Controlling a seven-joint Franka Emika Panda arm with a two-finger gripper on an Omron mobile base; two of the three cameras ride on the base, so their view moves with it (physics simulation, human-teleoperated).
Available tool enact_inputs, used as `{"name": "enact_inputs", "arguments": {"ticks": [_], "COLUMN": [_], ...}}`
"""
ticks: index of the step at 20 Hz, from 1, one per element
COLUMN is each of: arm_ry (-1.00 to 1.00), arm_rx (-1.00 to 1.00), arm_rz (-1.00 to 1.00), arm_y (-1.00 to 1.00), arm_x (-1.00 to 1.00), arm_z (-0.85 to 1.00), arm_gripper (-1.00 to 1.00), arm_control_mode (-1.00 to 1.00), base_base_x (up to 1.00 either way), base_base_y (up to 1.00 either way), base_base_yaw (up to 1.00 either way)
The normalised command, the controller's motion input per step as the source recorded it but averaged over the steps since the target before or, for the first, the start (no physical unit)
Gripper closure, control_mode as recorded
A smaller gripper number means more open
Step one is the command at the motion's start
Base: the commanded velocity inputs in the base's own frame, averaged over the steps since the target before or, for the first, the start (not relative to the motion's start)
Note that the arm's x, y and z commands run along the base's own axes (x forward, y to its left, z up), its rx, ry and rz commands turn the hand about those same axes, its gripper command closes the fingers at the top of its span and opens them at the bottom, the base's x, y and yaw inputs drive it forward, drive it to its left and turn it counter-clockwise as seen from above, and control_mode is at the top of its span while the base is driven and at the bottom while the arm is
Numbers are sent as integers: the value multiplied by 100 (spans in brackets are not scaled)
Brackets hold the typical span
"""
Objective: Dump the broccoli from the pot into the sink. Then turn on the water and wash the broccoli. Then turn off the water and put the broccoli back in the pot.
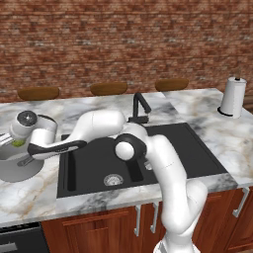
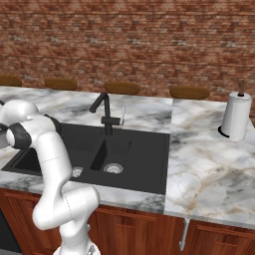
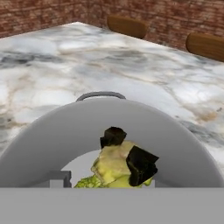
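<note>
At the far left of the left base view, the pot (image 1: 15, 165) is seen standing on the marble counter (image 1: 207, 113), just beside the left edge of the sink (image 1: 197, 148). The arm is stretched leftwards over it, and the gripper (image 1: 19, 143) is lowered into the pot's mouth, where a patch of yellow-green is glimpsed. In the hand view the broccoli (image 3: 114, 168) is shown lying inside the pot (image 3: 65, 140), and the two grey fingertips (image 3: 141, 165) are set wide apart at the floret's lower left and right; whether it is gripped or lifted off the pot's floor cannot be told. A loop handle is seen on the pot's far rim. Further right, the black sink is shown with its round silver drains, and a black faucet (image 1: 140, 107) is mounted behind it. Brown wooden chair backs are lined behind the counter's far edge below the brick wall. At the far right a paper towel roll (image 1: 232, 97) is stood upright on the counter, well apart from the sink.
</note>
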Motion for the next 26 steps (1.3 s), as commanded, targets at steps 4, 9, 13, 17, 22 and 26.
{"name": "enact_inputs", "arguments": {"ticks": [4,9,13,17,22,26], "arm_ry": [1,5,10,7,0,0], "arm_rx": [0,0,0,0,0,-1], "arm_rz": [0,0,0,0,0,0], "arm_y": [5,0,-2,-13,-31,-41], "arm_x": [0,0,0,0,-5,-21], "arm_z": [-1,0,0,0,20,23], "arm_gripper": [-100,-100,-100,-100,-100,-100], "arm_control_mode": [-100,-100,-100,-100,-100,-100], "base_base_x": [0,0,0,0,0,0], "base_base_y": [0,0,0,0,0,0], "base_base_yaw": [0,0,0,0,0,0]}}
